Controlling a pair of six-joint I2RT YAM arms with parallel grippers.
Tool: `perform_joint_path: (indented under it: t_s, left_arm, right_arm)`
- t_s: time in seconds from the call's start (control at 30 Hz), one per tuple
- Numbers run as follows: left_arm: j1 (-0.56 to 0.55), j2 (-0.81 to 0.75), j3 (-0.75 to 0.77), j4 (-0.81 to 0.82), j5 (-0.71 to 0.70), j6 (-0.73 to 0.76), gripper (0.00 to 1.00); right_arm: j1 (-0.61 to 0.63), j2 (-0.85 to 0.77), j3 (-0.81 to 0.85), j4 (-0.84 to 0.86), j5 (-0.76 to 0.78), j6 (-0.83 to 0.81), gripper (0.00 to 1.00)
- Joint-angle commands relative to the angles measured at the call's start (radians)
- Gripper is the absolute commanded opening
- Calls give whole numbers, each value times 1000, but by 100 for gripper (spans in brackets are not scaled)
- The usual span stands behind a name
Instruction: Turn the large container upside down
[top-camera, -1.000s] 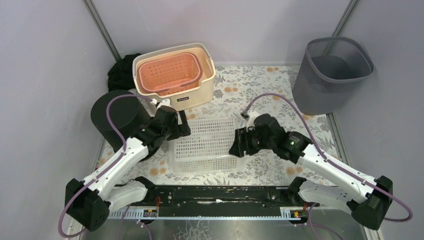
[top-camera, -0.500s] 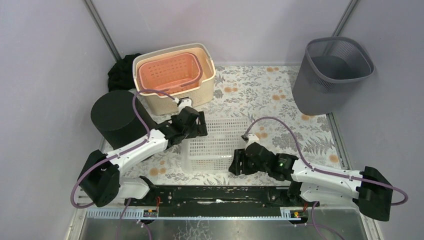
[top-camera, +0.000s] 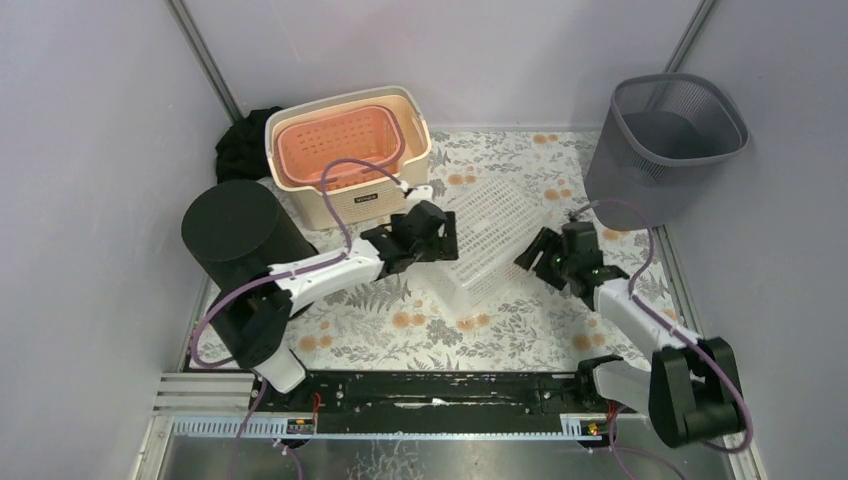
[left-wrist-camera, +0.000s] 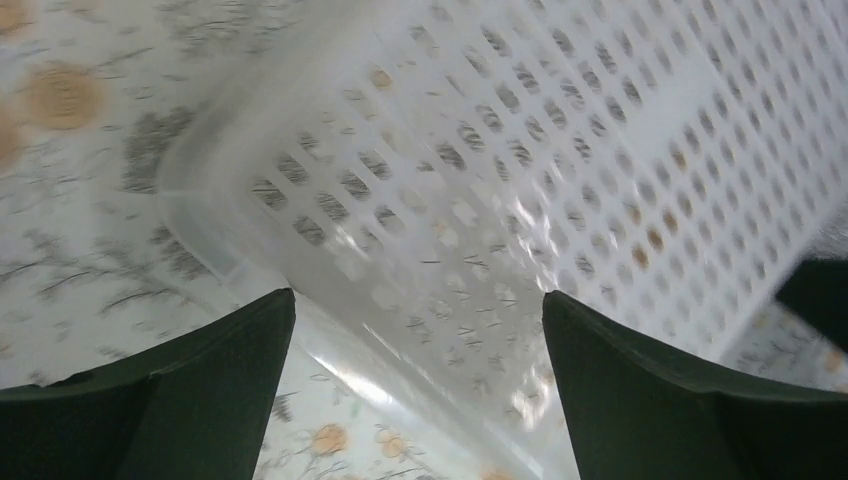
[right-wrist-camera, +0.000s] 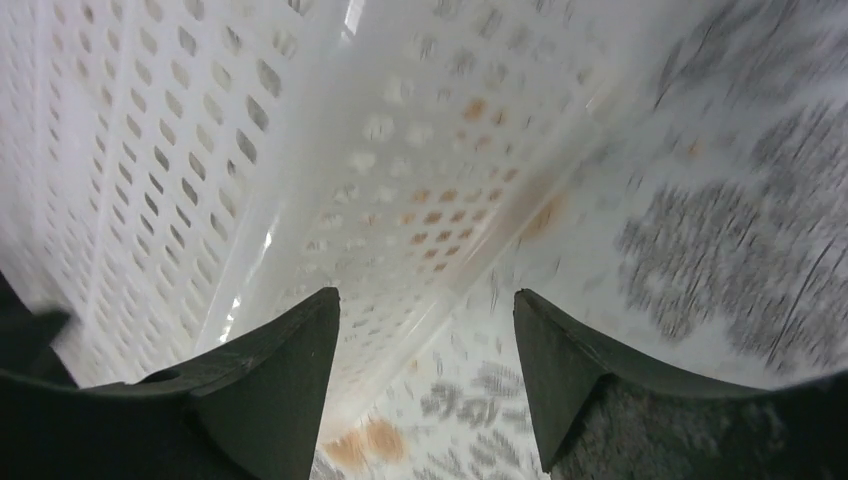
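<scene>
The large container is a clear white perforated basket (top-camera: 487, 240). It lies flat at a slant on the floral mat, its bottom facing up. My left gripper (top-camera: 447, 235) is at its left side and open; in the left wrist view the basket (left-wrist-camera: 520, 170) fills the space ahead of the spread fingers (left-wrist-camera: 415, 330). My right gripper (top-camera: 535, 255) is at its right side and open; in the right wrist view the basket wall (right-wrist-camera: 300, 150) lies ahead and to the left of the gripper (right-wrist-camera: 425, 320).
A cream basket (top-camera: 410, 165) holding an orange basket (top-camera: 340, 148) stands at the back left. A black cylinder (top-camera: 235, 235) is at the left, black cloth (top-camera: 240, 145) behind it. A grey mesh bin (top-camera: 665, 140) stands at the back right.
The basket lay flat near the front centre; it is now turned at a slant, still flat, further back and to the right. Both arms reached forward with it.
</scene>
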Motion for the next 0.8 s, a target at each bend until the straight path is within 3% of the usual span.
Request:
perform_joint_path:
  t_s: [0.0,0.3,0.43,0.67,0.77]
  left_arm:
    - [-43,109,70,62,65,32,100]
    - [-43,406,388,58,123,74,100]
    - [-35,537,568,13,123,79,100]
    - [52,685,759,12,158,53,100]
    - [65,734,838,0,149,82,100]
  right_arm:
    - [-151,177,168,176,-166,-85,72]
    - [-225,648,590,320,-323,-83,72]
    - [-236,769,833,197,-355,-157,70]
    - [-237,562,1043,-180,-337,-394,72]
    - [-237,485,1147,-374,-261,-490,72]
